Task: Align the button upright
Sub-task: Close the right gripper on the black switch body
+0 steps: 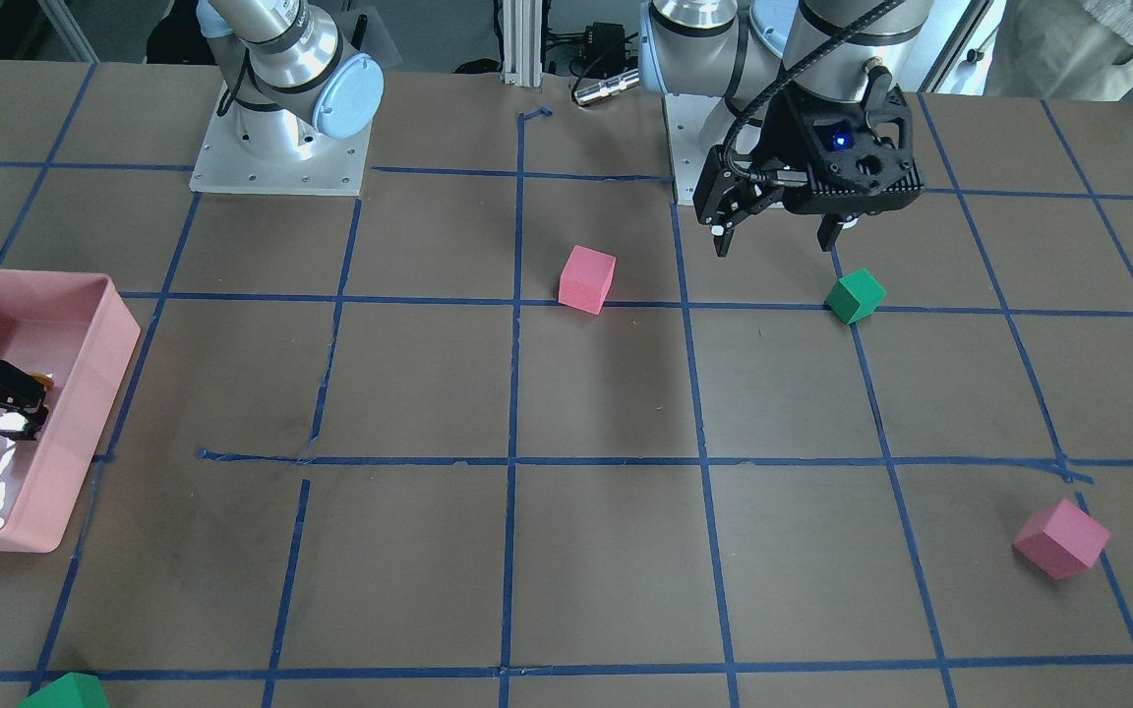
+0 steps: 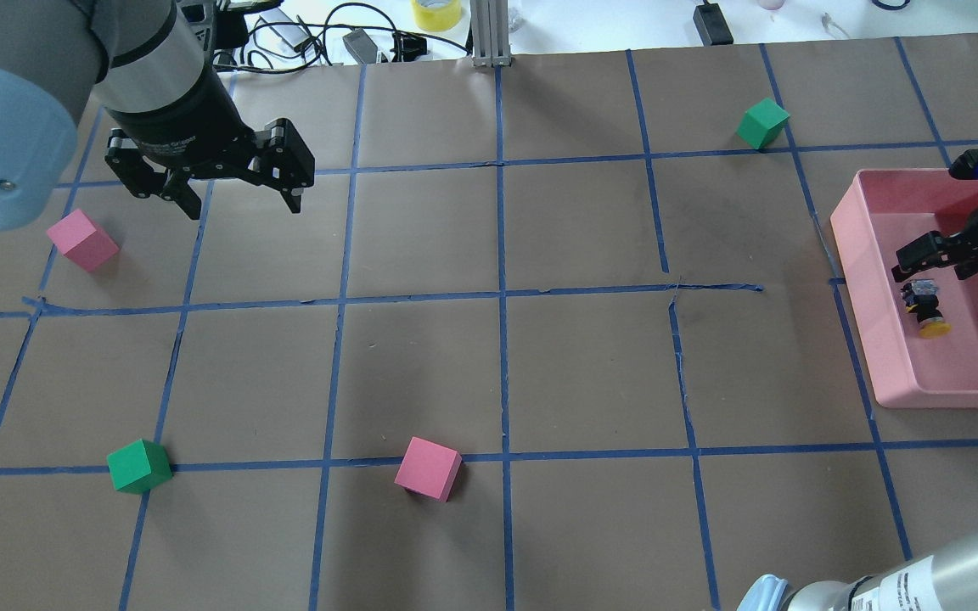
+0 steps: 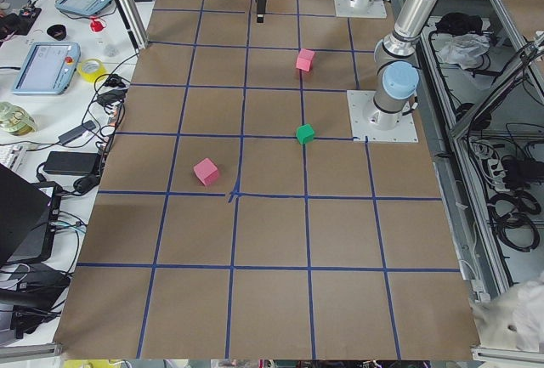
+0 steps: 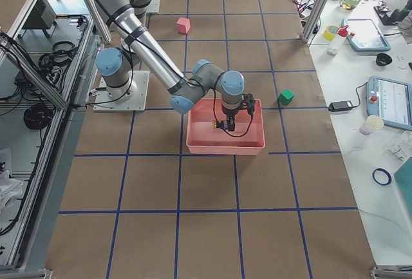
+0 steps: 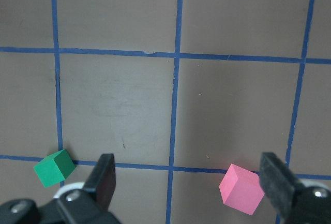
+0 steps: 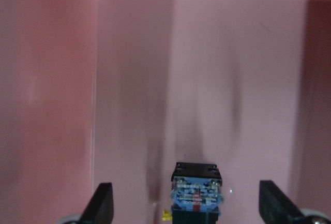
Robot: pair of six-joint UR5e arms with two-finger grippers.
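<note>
You see the button (image 2: 926,310) seemingly on its side in the pink tray (image 2: 856,280), not yet upright; right gripper (image 6: 185,185) spread wide astride it, clamping nothing; left gripper (image 2: 243,204) likewise parted, well apart; grasping and uprighting left to do.

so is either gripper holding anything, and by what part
Nothing held: left gripper and right gripper are open; the button lies untouched between the right's fingers.

A brown-topped table (image 2: 591,373) gridded with blue tape lines (image 2: 503,365) fills the scene under bright, even light. A white side bench (image 3: 51,111) along one edge carries teach pendants (image 3: 47,66), a yellow tape roll (image 3: 91,68) and black cables (image 3: 106,96), beside an aluminium frame post (image 3: 125,7).
</note>
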